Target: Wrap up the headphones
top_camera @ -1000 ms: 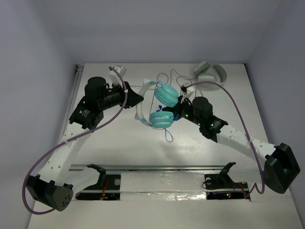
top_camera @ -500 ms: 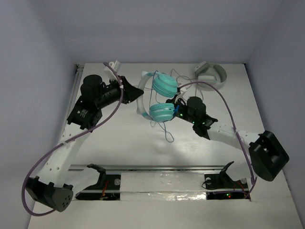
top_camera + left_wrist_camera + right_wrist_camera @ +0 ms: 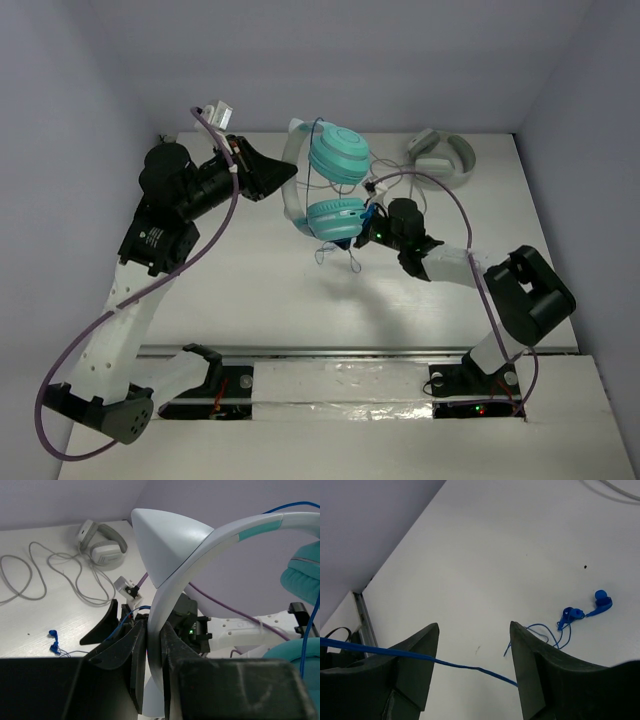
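Observation:
The headphones (image 3: 335, 218) hang lifted off the table, their two teal ear cups stacked one above the other. My left gripper (image 3: 287, 181) is shut on the white headband (image 3: 200, 545), which stands pinched between the black fingers (image 3: 134, 650). To the right of the lower cup, my right gripper (image 3: 371, 229) is open. In the right wrist view the thin blue cable (image 3: 455, 666) runs loosely across the gap of the right gripper (image 3: 473, 630), and nothing pinches it. The cable's blue earbuds lie on the table beyond.
Grey-white headphones (image 3: 440, 157) lie at the back right, with their grey cable (image 3: 50, 575) looped over the table behind. Walls close the table on the left, back and right. A metal rail (image 3: 350, 352) runs along the near edge by the arm bases.
My left arm has raised the headphones. The right gripper has opened and let the blue cable go, and its arm has come down.

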Action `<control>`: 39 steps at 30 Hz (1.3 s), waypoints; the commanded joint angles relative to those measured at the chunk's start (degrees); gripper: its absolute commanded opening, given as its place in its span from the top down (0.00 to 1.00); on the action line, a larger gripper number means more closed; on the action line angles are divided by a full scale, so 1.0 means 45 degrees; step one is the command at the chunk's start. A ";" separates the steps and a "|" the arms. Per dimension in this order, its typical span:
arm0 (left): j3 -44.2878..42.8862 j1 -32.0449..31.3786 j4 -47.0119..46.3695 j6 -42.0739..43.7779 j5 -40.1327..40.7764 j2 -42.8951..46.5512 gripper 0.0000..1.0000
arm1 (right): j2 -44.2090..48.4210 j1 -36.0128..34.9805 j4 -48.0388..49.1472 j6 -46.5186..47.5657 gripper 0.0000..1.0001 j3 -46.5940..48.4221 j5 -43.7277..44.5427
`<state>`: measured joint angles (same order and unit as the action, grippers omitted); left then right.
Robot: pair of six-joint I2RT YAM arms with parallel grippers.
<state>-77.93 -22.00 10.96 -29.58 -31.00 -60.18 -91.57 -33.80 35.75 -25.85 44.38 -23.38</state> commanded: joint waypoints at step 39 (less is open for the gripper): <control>0.2825 0.0064 -0.1362 0.0187 1.2182 0.0328 1.00 | 0.5015 -0.6178 -1.0572 -0.1074 1.00 0.1032 0.4958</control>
<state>-65.32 -22.00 12.51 -28.29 19.79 -60.60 -71.16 -58.94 -3.40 -31.29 44.14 -4.58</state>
